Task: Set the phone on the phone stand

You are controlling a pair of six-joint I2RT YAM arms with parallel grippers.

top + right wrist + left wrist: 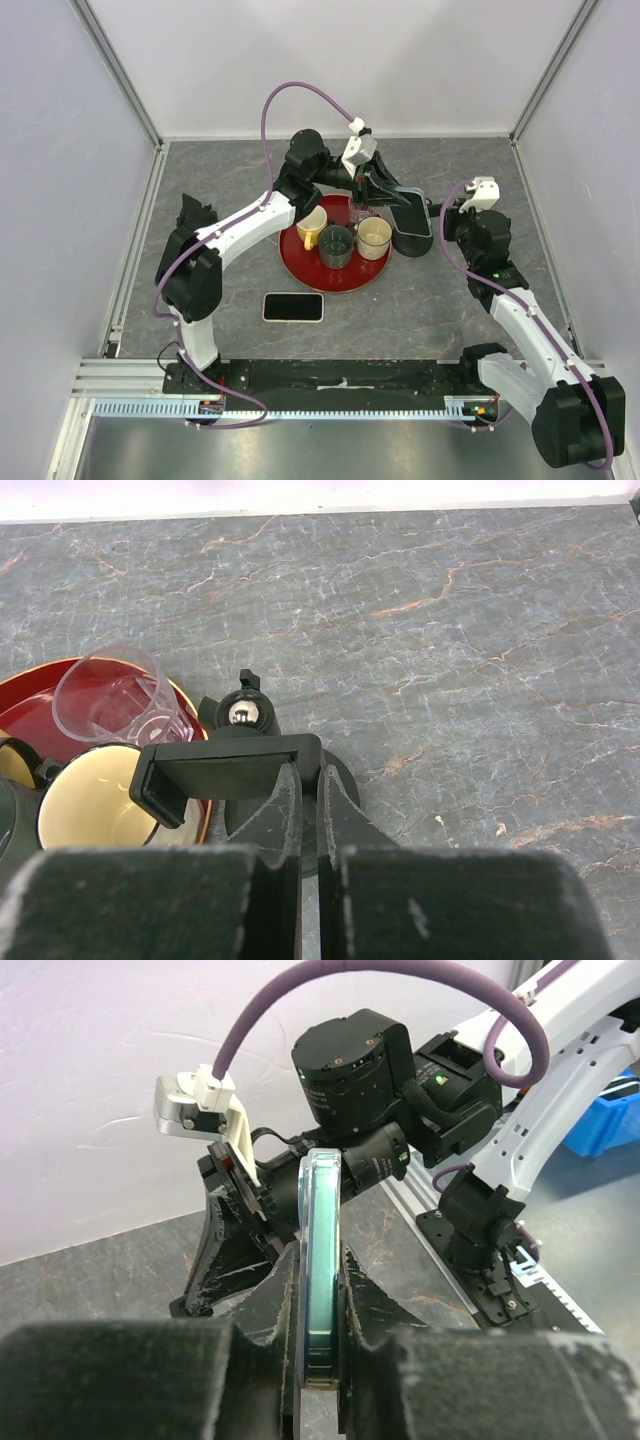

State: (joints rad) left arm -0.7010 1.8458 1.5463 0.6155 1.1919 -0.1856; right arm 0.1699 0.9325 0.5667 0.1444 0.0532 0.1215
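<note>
Mid-carry: left tool (320, 1305) grips the phone (321, 1250) edge-on at frame centre; right tool (308, 785) closed on the phone stand's holder. Next likely needs lowering onto the phone stand (235, 765).

No writing, brand, number or sign is showing legibly in any view. The phone (320, 1250) clamped in the left pincer (320, 1305) is presenting only its bare edge or its dark, blank face, and the second phone (293, 307) lying on the bench (480, 180) is showing a dark, blank screen.
</note>
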